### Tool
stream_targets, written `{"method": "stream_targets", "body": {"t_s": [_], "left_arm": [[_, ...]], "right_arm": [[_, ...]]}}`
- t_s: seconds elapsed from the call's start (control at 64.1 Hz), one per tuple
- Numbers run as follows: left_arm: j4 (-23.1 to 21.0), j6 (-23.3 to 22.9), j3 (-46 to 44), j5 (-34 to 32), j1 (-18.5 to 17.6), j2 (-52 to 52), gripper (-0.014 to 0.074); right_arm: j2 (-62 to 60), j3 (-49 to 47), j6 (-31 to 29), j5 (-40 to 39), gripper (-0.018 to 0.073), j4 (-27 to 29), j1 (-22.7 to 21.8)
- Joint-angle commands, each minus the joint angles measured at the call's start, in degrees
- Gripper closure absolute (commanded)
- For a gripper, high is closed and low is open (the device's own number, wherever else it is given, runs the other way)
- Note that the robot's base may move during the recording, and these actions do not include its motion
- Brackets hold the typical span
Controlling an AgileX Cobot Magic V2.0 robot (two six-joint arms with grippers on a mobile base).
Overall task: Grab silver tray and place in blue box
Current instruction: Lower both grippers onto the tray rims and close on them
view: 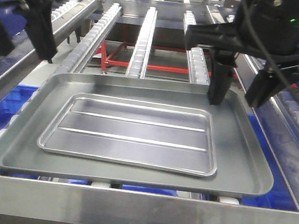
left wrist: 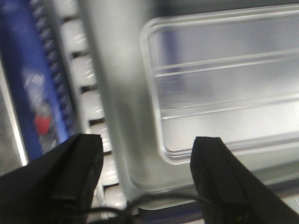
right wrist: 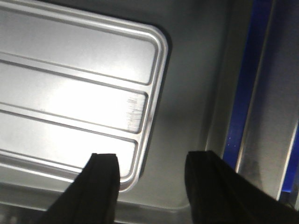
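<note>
The shiny silver tray (view: 130, 134) with two raised lines lies flat inside a larger dull grey tray (view: 242, 156) on the roller conveyor. My right gripper (view: 238, 98) hangs open over the back right of the grey tray. In the right wrist view the gripper (right wrist: 152, 163) straddles the silver tray's (right wrist: 70, 93) rounded corner without touching it. My left gripper (view: 23, 47) is open, high at the back left. In its wrist view it (left wrist: 147, 154) hovers over the grey tray's corner (left wrist: 135, 154), the silver tray (left wrist: 224, 84) beyond. The blue box (view: 9, 107) shows only partly below the rollers at left.
Roller rails (view: 142, 40) run back from the trays, with a red frame (view: 118, 59) beneath them. A steel bar (view: 137, 211) crosses the front edge. More blue plastic (view: 261, 131) shows under the right rail, and a blue strip (right wrist: 247, 79) lies beside the grey tray.
</note>
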Motion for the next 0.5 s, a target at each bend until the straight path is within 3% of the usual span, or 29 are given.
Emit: {"method": "stream_targets", "body": {"t_s": [0.0, 0.203, 0.484], "left_arm": [[1.23, -4.39, -5.35, 1.5, -1.27, 1.54, 0.0272], [1.03, -4.39, -9.63, 1.67, -4.17, 7.34, 0.0272], [2.31, -4.77, -10.58, -0.59, -4.21, 12.08, 0.0272]], "right_arm": [[-1.25, -1.95, 0.69, -2.24, 0.0124, -1.43, 0.07], [0.57, -1.95, 1.27, -3.33, 0.0124, -1.36, 0.07], [3.89, -1.95, 1.89, -5.1, 0.0124, -0.93, 0.07]]}}
